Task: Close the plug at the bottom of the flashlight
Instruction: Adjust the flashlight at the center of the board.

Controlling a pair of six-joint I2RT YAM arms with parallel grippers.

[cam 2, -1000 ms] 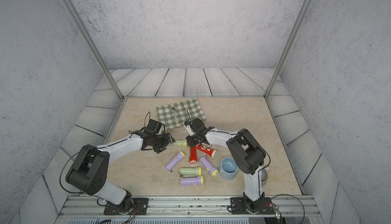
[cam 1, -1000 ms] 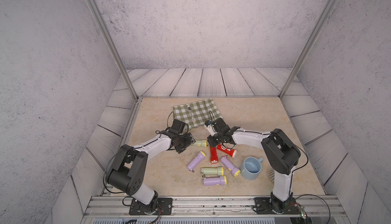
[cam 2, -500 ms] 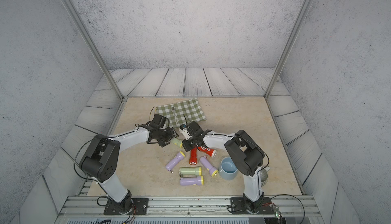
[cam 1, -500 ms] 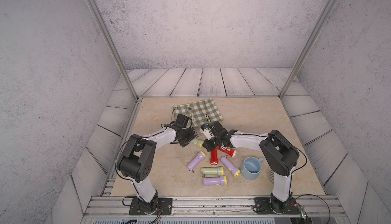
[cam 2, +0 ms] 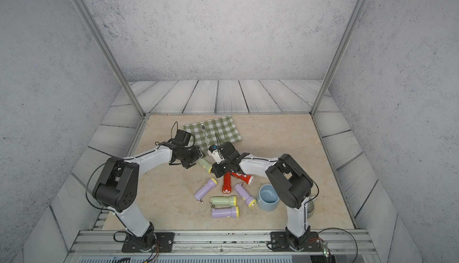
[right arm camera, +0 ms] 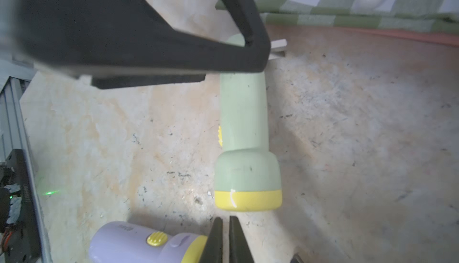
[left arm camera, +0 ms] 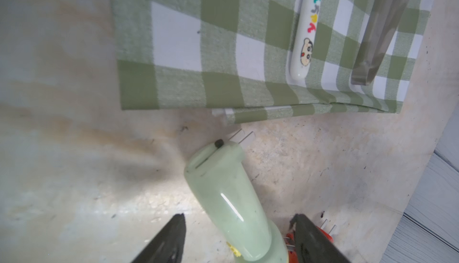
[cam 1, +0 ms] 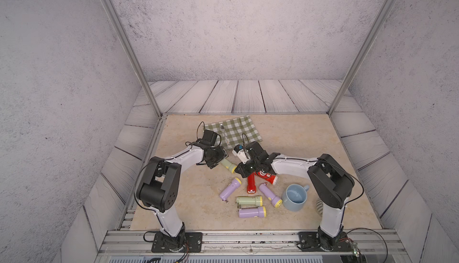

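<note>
A pale green flashlight [cam 1: 229, 166] [cam 2: 205, 165] with a yellow head lies on the table between my two grippers. At its bottom end the plug [left arm camera: 242, 137] stands out, its two metal prongs showing. My left gripper [left arm camera: 237, 220] [cam 1: 221, 160] is open and straddles the flashlight's body, with a gap on each side. In the right wrist view, the yellow head [right arm camera: 248, 200] lies just beyond the tips of my right gripper [right arm camera: 224, 220] [cam 1: 239, 172], which is shut and empty.
A green checked cloth [cam 1: 236, 130] with a spoon [cam 1: 223, 130] lies just behind. Two red flashlights [cam 1: 251, 183], purple flashlights [cam 1: 229, 191] [cam 1: 252, 212] and another green one [cam 1: 249, 200] are scattered in front. A blue mug [cam 1: 294, 197] stands at the right.
My left gripper has swung in over the green flashlight's body and its jaws have narrowed somewhat. The right gripper has shifted left to the flashlight's head. The flashlight has turned a good deal.
</note>
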